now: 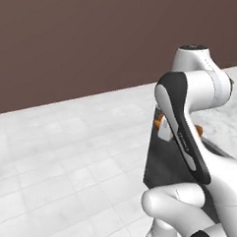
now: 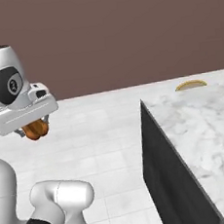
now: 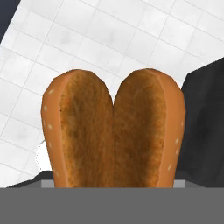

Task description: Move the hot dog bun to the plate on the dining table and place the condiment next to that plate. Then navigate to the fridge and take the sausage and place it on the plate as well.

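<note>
The hot dog bun (image 3: 113, 131) is grasped in the gripper (image 2: 35, 129), carried in mid-air above the tiled floor (image 2: 101, 130), short of the marble counter (image 2: 203, 124) edge. Risk: the split halves could compress or slip from the fingers during travel. The dark counter side panel (image 2: 169, 176) stands near; a low swing could strike it.

Two cameras sit behind the arm, left and right, both looking forward and down across the tiled floor (image 1: 64, 152) toward the brown wall (image 2: 125, 29), sharing the marble surface (image 2: 203, 119). The third rides the hand, pressed very close against the hot dog bun (image 3: 113, 131).
</note>
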Available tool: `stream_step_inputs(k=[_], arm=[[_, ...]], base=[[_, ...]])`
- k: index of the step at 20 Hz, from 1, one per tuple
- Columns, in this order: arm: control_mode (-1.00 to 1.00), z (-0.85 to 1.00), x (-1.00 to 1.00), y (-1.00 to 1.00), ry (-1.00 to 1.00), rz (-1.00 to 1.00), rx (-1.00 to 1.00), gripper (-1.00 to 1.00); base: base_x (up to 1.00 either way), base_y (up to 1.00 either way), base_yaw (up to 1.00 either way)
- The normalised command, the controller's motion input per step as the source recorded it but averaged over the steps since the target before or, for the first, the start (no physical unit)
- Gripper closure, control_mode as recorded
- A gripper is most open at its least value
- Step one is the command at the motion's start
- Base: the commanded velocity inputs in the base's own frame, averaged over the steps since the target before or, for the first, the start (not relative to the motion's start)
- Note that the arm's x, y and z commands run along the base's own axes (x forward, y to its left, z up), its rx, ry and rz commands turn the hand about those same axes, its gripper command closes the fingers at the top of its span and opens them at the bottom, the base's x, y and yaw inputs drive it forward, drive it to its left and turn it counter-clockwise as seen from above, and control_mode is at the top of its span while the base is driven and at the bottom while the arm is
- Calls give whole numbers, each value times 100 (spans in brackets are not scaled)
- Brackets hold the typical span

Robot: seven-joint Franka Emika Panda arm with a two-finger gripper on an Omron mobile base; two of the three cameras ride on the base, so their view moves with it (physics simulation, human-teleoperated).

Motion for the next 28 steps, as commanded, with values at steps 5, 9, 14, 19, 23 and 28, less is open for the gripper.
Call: stream_step_inputs(k=[5, 9, 14, 19, 23, 28], arm=[[100, 0, 0, 0, 0, 0, 0, 100], [100, 0, 0, 0, 0, 0, 0, 100], [100, 0, 0, 0, 0, 0, 0, 100], [100, 0, 0, 0, 0, 0, 0, 100], [100, 0, 0, 0, 0, 0, 0, 100], [100, 0, 0, 0, 0, 0, 0, 100]], base=[[100, 92, -34], [100, 74, -48], [100, 63, -61], [99, 60, -66], [91, 68, -63], [82, 79, -57]])
